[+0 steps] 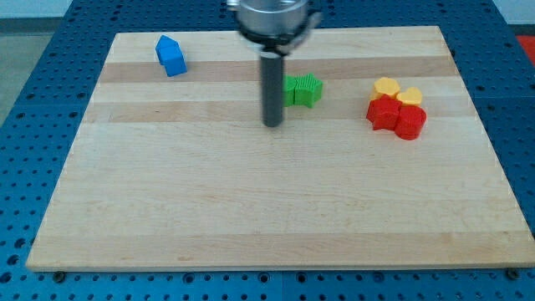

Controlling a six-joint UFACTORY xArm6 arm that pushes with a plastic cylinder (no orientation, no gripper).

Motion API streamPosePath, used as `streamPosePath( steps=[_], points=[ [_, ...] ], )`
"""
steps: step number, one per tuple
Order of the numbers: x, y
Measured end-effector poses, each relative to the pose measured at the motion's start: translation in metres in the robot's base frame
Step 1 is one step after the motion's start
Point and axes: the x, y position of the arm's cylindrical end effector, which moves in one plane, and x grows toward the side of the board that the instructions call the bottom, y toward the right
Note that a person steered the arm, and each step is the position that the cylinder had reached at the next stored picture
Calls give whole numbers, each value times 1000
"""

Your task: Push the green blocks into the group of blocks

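Green blocks [302, 89] sit just right of my tip [272, 124], which grips nothing.

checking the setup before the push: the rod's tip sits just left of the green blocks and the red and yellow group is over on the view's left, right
Not quite. The camera view shows the red and yellow group on the view's right, not its left; only the blue blocks are on the left. The rest holds: my tip sits just left of the green blocks.
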Motion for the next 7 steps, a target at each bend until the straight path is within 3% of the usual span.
streamPosePath(
  steps=[1, 3, 7],
  points=[
    [-33, -23],
    [-42, -17],
    [-54, 67]
  ],
)
